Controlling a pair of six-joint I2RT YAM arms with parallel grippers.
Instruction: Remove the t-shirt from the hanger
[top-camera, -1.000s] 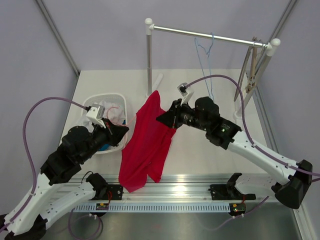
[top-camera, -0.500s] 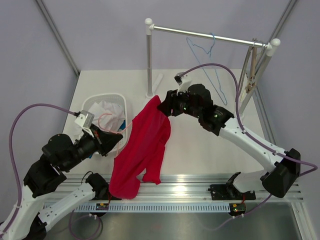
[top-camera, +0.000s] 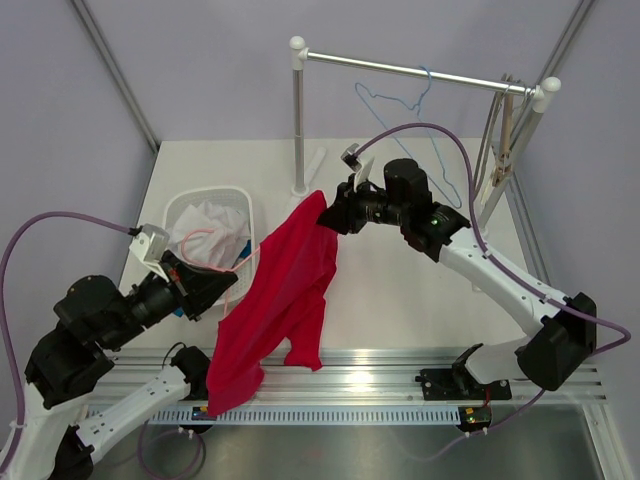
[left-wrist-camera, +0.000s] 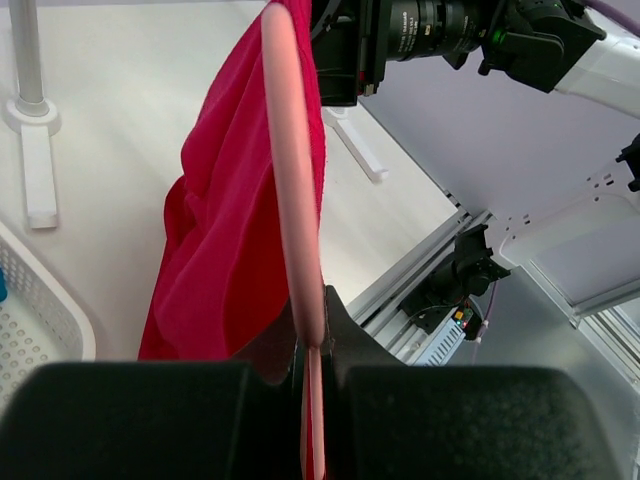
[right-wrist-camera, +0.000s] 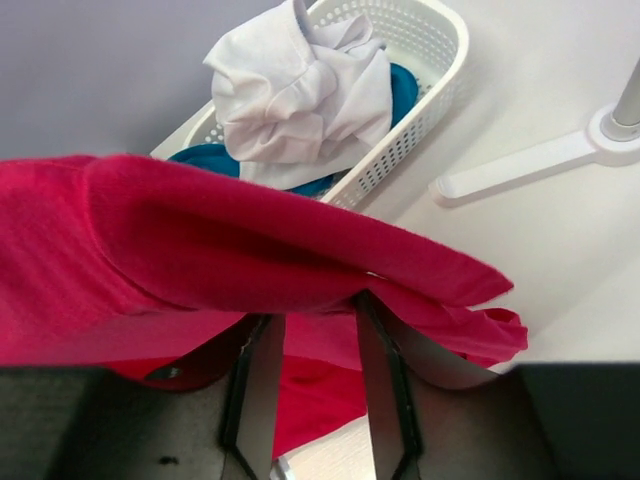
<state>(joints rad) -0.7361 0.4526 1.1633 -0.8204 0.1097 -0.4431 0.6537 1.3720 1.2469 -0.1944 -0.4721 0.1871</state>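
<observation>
The red t-shirt (top-camera: 282, 295) hangs in the middle of the top view, stretched in a slanted band between the two arms. Its upper tip sits near the foot of the white post, and its lower end trails past the near edge of the counter (top-camera: 400, 290) onto the metal frame at the bottom.

The right fingers (right-wrist-camera: 382, 380) are closing on the shirt's upper tip. In the right wrist view a fold of red cloth lies across them and more fills the gap between them.

The left fingers (left-wrist-camera: 345, 345) are pressed together on a pink hanger (left-wrist-camera: 290, 180). It runs straight up the middle of the left wrist view, with the shirt draped against its left side and its top end lost in the cloth.

At centre left of the top view, a white basket (top-camera: 248, 200) stands on the counter just beside the shirt. It holds a crumpled white cloth (right-wrist-camera: 300, 90) on top of something blue (right-wrist-camera: 210, 165).

At the top of that view, a metal rail (top-camera: 380, 68) crosses between two posts. A thin blue hanger (top-camera: 424, 82) hooked on it is tilted to one side.
</observation>
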